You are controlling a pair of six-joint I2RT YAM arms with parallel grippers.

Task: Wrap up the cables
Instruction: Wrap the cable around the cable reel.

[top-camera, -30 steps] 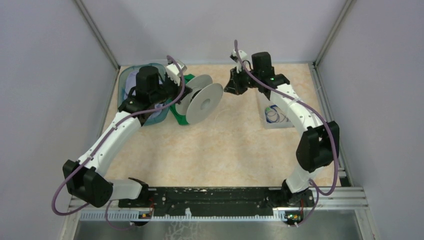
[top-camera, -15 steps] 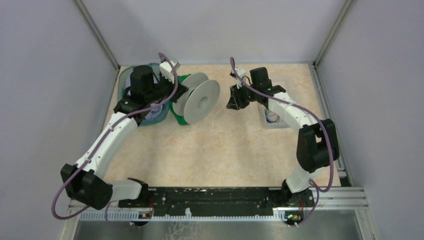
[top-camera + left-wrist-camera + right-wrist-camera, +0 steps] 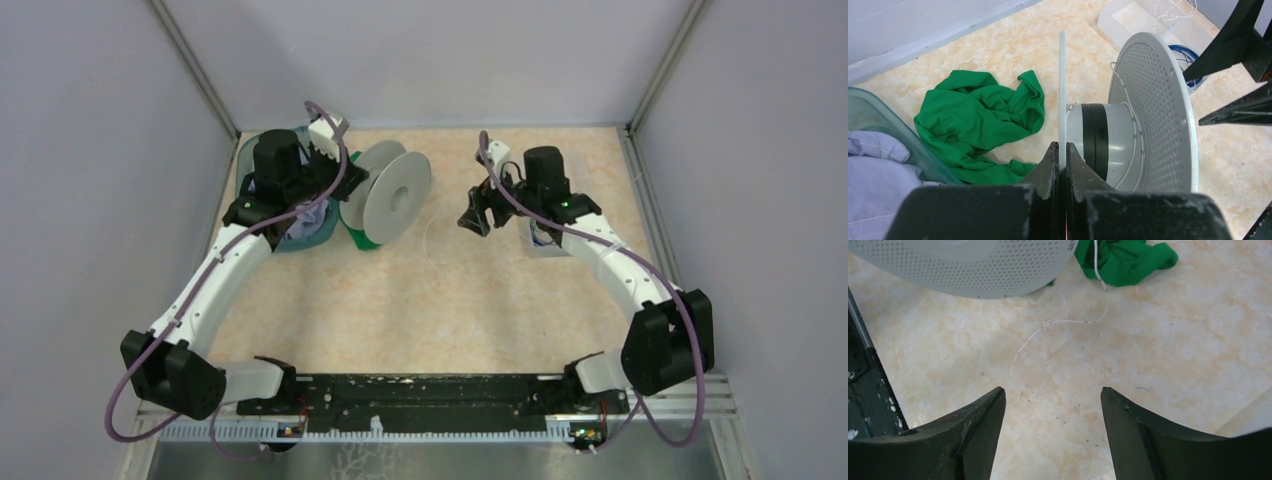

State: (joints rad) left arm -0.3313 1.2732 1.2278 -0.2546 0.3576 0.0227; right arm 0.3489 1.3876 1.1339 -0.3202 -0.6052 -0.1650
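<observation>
On the marbled desk [image 3: 450, 300] the whitish cable [image 3: 1048, 325] trailed loose from the spool [image 3: 395, 195], seemingly little wound; left claw [image 3: 1060, 150] pinched its flange, right claw [image 3: 1052, 390] gaped empty, blue cable [image 3: 1182, 51] lay unwrapped in its tray [image 3: 1128, 15]

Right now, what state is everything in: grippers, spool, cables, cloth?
spool: flanges upright, one flange gripped.
left gripper: shut on the spool's flange.
right gripper: open, empty, over the table.
white cable: slack on the table, unheld.
blue cable: coiled in the clear tray.
green cloth: crumpled beside the spool.
</observation>
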